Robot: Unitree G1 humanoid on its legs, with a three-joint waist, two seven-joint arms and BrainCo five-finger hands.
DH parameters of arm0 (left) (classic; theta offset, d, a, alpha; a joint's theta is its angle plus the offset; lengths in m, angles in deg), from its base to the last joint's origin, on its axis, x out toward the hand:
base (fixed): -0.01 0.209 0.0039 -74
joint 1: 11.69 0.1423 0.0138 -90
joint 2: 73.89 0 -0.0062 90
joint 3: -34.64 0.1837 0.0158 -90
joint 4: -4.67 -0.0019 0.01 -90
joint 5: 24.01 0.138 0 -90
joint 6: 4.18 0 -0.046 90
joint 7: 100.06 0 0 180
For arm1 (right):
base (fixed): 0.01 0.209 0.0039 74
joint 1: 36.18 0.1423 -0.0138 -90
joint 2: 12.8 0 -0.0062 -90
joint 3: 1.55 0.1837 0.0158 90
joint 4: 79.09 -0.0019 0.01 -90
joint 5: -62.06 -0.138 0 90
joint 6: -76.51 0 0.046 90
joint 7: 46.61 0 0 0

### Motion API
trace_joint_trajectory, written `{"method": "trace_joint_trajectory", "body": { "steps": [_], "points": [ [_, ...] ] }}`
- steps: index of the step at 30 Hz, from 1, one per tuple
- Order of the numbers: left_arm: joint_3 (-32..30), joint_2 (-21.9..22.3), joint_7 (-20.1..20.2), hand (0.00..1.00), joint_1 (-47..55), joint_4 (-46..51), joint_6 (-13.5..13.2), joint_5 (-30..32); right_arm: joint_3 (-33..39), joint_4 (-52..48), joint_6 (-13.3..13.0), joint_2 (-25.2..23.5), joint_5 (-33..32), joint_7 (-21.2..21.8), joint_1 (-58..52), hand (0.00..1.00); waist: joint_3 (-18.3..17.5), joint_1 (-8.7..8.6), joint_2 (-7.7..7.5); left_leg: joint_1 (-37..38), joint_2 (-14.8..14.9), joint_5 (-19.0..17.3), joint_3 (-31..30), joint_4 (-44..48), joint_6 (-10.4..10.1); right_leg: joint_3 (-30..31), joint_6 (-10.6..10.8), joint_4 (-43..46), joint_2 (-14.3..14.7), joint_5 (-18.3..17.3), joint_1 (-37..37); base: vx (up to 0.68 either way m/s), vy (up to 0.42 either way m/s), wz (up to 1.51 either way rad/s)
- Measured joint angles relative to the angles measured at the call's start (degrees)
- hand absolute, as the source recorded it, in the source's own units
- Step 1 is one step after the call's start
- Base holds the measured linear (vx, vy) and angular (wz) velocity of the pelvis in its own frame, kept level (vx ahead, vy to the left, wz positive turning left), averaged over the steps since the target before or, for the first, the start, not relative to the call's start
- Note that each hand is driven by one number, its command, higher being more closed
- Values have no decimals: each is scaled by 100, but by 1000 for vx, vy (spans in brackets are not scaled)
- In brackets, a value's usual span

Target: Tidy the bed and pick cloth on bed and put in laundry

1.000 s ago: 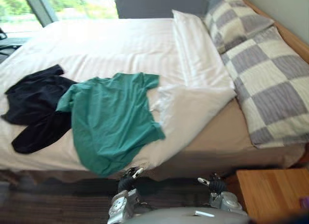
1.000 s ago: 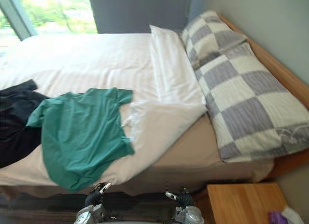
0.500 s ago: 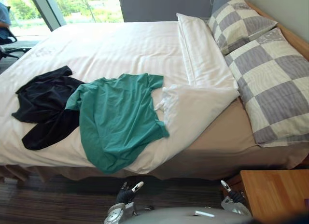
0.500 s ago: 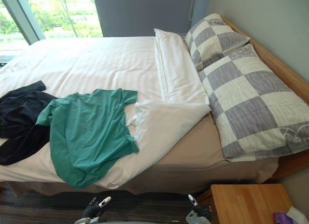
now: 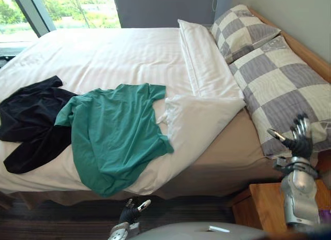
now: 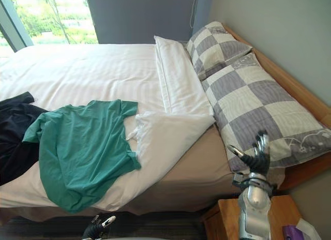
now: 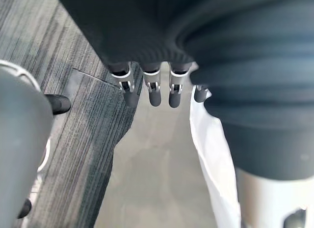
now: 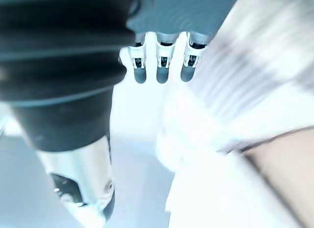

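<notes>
Left eye view: at the far left of the bed a black garment [image 5: 31, 121] lies crumpled on the white duvet [image 5: 103, 54], with one part trailing toward the near edge. Overlapping its right side is a green T-shirt [image 5: 116, 139]. It is spread fairly flat but wrinkled (one short sleeve lies over the black cloth), and its lower end drapes over the near edge of the mattress. Both pieces of clothing rest on the bed, and neither hand touches them.

Below the shirt's hanging end, the left hand [image 5: 129, 213] sits low beside the bed above the dark striped carpet [image 7: 93, 154]. In its own wrist view the fingers [image 7: 154, 93] are straight and hold nothing.

Just right of the shirt, the duvet's near corner [image 5: 199, 121] is folded back on itself, baring a tan sheet [image 5: 230, 154]. Beyond the fold a long folded-back strip of the duvet lies along the head of the bed. To its right, two grey-and-cream checked pillows [image 5: 282, 87] lean against the wooden headboard [image 5: 305, 48].

The right hand [image 5: 299, 140] stands upright in front of the nearer checked pillow, fingers spread and empty. Whether it touches the pillow cannot be told. A wooden nightstand [image 5: 256, 209] sits under that arm, at the bed's near right corner.
</notes>
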Motion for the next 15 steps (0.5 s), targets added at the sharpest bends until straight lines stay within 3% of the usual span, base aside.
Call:
{"method": "trace_joint_trajectory", "body": {
  "steps": [7,11,15],
  "points": [
    [-2,-133,-124,0,4,-46,32,12,-1214,224,465,613,543,629,1278,0,58,63,3,-88,-56,102,-248,1,52,-185,-9,-12,11,34,2,-34,-12,16],
    [1,-234,-159,0,32,-105,39,178,-1736,761,758,614,889,651,2193,0,174,112,-25,-262,-64,192,-526,-3,77,-419,-22,-18,2,42,3,-45,-22,28],
    [18,-363,-240,0,2,-90,61,213,-1881,1423,997,620,1292,531,3297,0,383,345,-146,-728,14,389,-865,-2,108,-621,-98,-95,70,177,-281,-69,-32,42]
  ]
}}
